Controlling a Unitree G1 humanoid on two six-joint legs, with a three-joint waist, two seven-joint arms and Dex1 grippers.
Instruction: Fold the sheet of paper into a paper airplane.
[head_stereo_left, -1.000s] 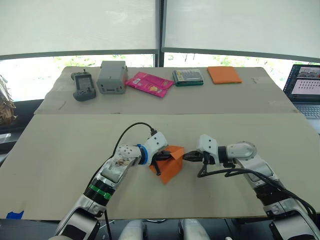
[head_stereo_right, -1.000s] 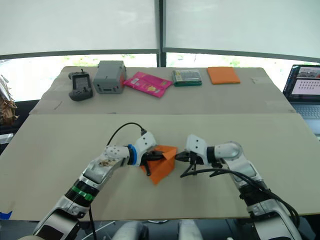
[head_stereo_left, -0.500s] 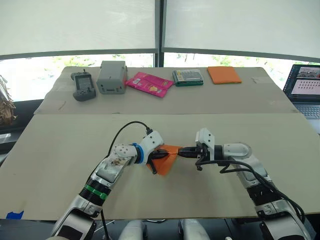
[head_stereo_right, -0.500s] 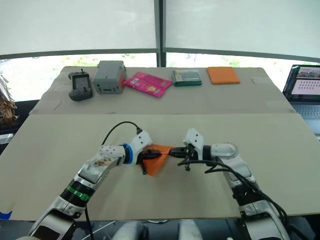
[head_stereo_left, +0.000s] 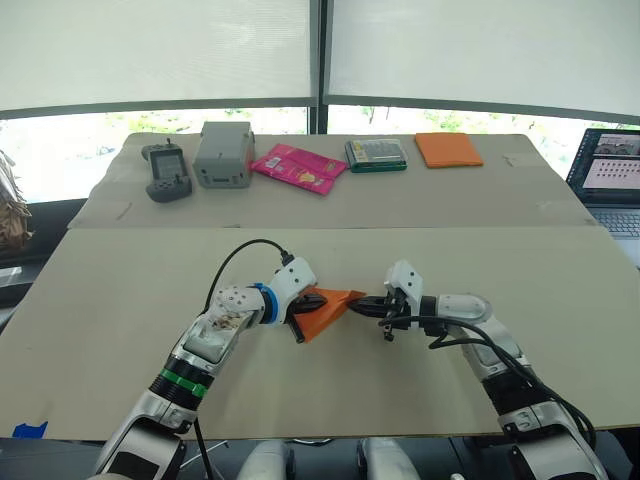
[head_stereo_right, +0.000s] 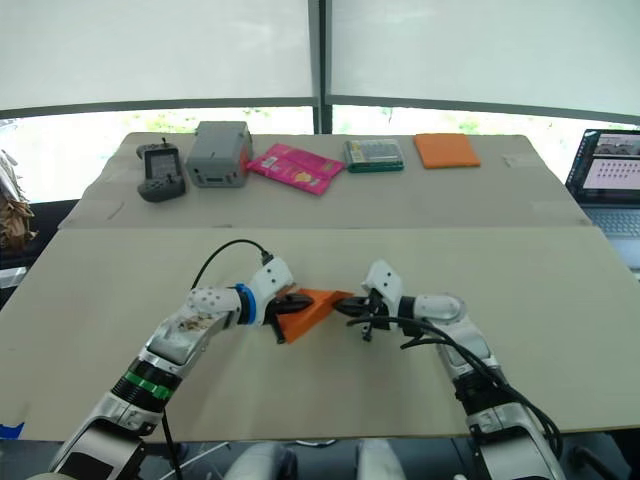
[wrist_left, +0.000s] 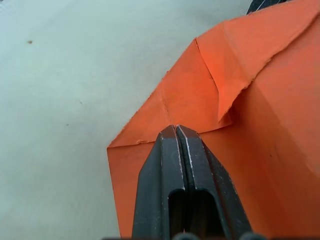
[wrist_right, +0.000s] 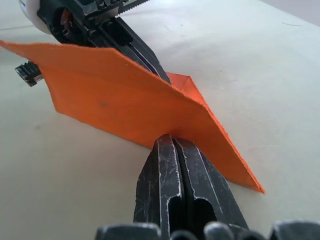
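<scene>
The sheet of paper is bright orange and folded into a narrow pointed wedge, the paper airplane shape. It is held just above the near table's middle, its tip pointing right. My left gripper is shut on its left end; in the left wrist view the fingertips pinch a folded edge of the paper. My right gripper is shut on the pointed right end. In the right wrist view its fingertips clamp the lower edge of the paper, which stands on edge.
On the far table lie a handheld controller, a grey box, a pink crinkly packet, a green box and a thick orange pad. A laptop stands at the far right.
Both grippers carried the paper slightly left and away from me. The paper has gone from a broad hanging shape to a narrower, flatter wedge. The right arm stretched further left.
</scene>
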